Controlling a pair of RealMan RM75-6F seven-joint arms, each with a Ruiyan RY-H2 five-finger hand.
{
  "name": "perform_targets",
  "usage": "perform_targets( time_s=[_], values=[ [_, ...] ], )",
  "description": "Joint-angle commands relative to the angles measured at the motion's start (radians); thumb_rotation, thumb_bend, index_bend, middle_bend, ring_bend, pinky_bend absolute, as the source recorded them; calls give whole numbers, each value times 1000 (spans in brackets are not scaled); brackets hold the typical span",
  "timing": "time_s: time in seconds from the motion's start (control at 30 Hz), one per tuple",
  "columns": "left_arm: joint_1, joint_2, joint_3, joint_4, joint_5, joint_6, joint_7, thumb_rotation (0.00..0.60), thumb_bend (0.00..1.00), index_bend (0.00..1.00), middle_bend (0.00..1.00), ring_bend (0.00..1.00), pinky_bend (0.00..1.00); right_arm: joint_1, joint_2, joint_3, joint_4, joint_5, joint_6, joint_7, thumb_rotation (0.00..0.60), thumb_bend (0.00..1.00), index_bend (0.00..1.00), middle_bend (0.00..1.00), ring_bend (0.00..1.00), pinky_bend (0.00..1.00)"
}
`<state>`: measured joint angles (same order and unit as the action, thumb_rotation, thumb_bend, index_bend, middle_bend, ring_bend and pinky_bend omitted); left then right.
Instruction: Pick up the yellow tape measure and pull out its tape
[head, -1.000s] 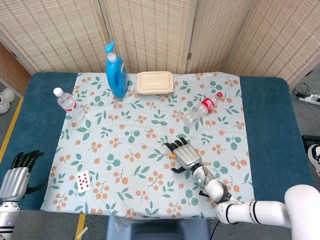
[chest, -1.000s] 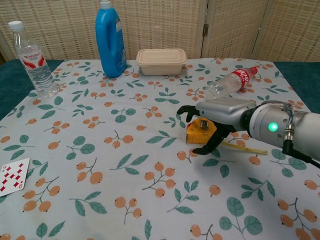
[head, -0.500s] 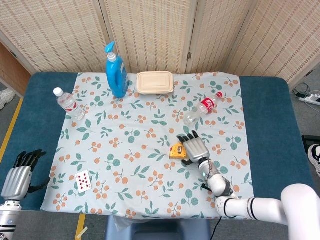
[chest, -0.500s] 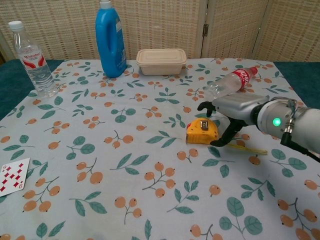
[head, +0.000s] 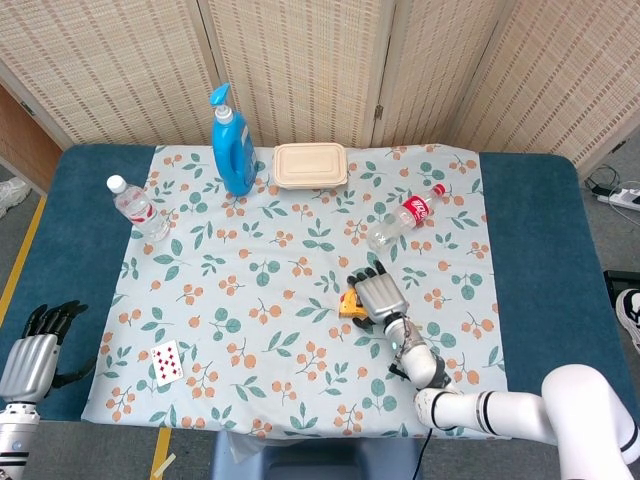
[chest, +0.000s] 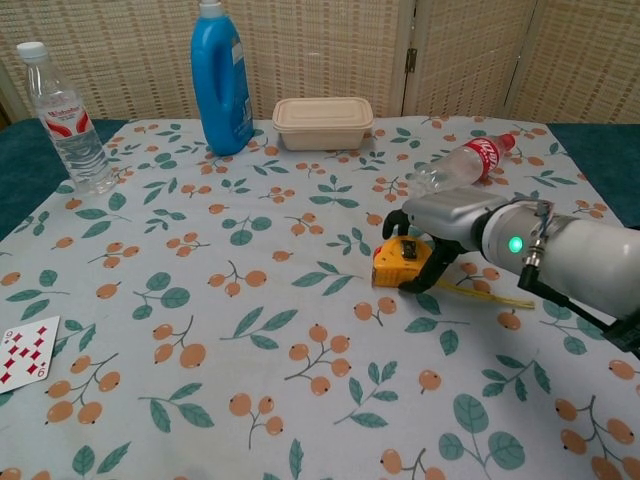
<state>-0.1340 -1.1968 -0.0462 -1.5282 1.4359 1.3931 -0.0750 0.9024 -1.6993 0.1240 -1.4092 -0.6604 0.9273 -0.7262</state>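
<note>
tape measure (chest: 402, 262) on tablecloth (chest: 250, 330), box (chest: 322, 122) behind

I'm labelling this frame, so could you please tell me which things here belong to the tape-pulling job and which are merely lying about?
Job:
yellow tape measure
its pulled-out tape
right hand, over the tape measure

Lying about:
blue detergent bottle
beige lunch box
cola bottle, on its side
water bottle
playing card
</note>
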Motion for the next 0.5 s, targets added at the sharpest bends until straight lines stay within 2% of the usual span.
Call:
perform_targets(
  time_s=[0.03, 0.13, 0.23, 0.3, 0.4, 0.5],
  values=[
    [0, 0, 0, 1, 0, -1, -1, 600, 297, 192, 156, 150, 0, -1, 1, -3, -1, -2, 2, 0, 446, 315, 241, 275, 155, 0],
    [-1, -2, 0, 2, 0, -3, -2, 600, 297, 191, 155, 150, 0, -4, 0, -3, -2, -8, 9, 7, 450, 316, 278, 302, 176, 0],
    [-6, -3, -2, 0, 2, -8, -4, 600, 297, 191, 155, 150, 0, -7, -3, -2, -2, -20, 13, 18, 450, 333, 369, 356, 211, 0],
    [-12, -2, -3, -4, 4, -15, -8, 600, 297, 192, 155, 150, 0, -10, -4, 0, -4, -31, 18, 29, 489, 367, 429, 393, 238, 0],
    [-29, 3, -17, -18, 7, -25, -29, 600, 297, 195, 155, 150, 0, -26, 4, 5, -23, -73, 36, 67, 590, 407, 478, 429, 269, 0],
    [-56, -1, -41, -30, 20, -28, -48, 600, 299, 199, 155, 151, 0, -59, 24, 21, -63, -149, 62, 161, 597, 411, 494, 442, 281, 0]
  ],
)
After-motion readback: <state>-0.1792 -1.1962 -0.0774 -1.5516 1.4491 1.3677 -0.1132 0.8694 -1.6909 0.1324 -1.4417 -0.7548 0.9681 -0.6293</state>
